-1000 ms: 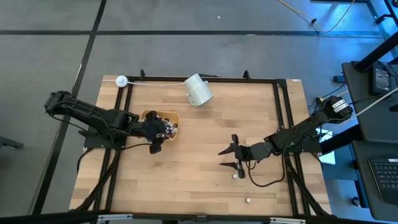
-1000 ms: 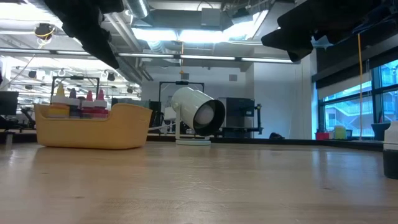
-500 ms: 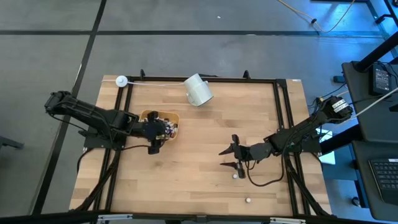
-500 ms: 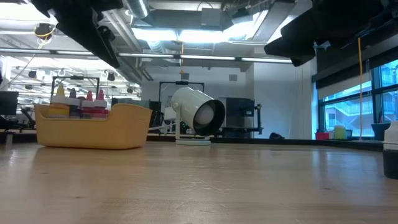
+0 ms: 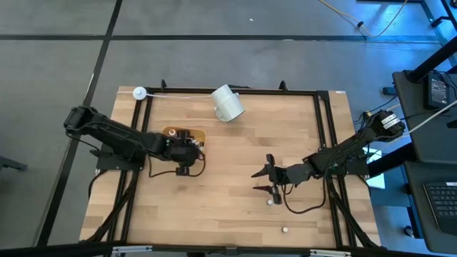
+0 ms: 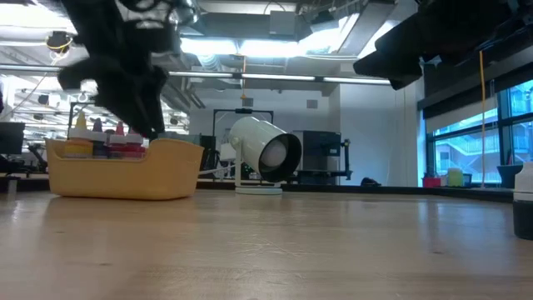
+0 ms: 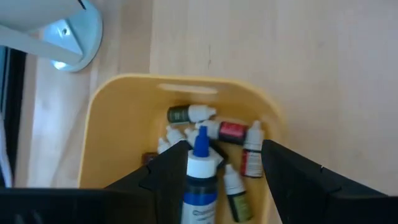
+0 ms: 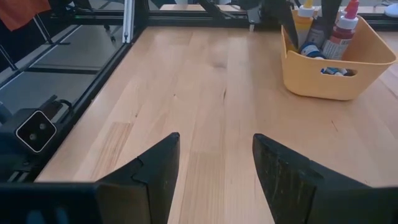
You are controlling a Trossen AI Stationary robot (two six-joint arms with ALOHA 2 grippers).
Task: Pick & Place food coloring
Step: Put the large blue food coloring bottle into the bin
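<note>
The food coloring bottles (image 7: 233,134) lie heaped in the shallow yellow tray (image 7: 118,124), which sits left of the table's middle (image 5: 196,133). My left gripper (image 7: 225,149) hangs open over the tray (image 6: 125,175), pointing down. A larger-looking blue-capped bottle (image 7: 200,177) stands between its fingers, close to one of them. My right gripper (image 5: 255,181) waits open right of centre, well above the wood. Two more small bottles stand on the table near it: one (image 5: 270,202) just beside it and one (image 5: 284,230) by the near edge. My left gripper is open over the tray, coming from above. The blue-capped bottle's body (image 7: 198,186) is right beside the inner side of one finger (image 7: 169,177), cap end pointing away from the wrist. I cannot tell whether the finger touches it.
A big white lamp stands near the far edge, its mouth showing in the low view (image 6: 275,152). A small white round object (image 5: 139,93) on a cord sits at the far left corner. Bare wood stretches between the tray and my right gripper (image 8: 216,140).
My left arm has come down lower toward the tray while turning. The right arm has kept still.
</note>
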